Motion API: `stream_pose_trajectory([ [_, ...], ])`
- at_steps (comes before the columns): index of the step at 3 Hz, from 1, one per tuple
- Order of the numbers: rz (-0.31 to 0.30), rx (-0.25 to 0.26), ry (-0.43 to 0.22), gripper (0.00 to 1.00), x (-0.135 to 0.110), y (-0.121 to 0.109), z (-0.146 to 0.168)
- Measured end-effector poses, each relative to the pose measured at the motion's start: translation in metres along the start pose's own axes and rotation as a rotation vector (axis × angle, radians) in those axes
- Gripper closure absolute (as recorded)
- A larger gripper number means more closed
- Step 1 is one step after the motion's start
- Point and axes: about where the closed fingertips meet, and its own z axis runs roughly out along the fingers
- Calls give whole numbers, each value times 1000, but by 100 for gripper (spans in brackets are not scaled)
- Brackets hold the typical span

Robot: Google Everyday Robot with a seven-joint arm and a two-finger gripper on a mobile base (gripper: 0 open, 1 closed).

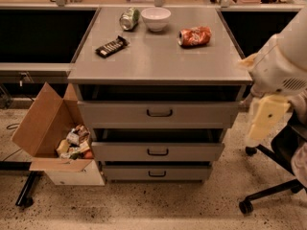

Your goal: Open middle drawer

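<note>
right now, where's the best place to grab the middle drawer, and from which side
Take the loop handle at the centre of the middle drawer. Its front is flat, so the handle is the only hold. Come straight from the front; the bar lies level, so gripping over and under it likely suits. The gripper is right of the cabinet, higher than that handle.
</note>
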Motion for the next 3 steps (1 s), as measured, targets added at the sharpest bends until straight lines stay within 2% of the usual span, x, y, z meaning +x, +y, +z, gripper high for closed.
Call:
stream_pose_trajectory([
  [1,-27,-97,-13,0,12,19,80],
  [2,-27,-97,-13,0,12,19,80],
  [3,-25,-122,19,0,12,26,117],
])
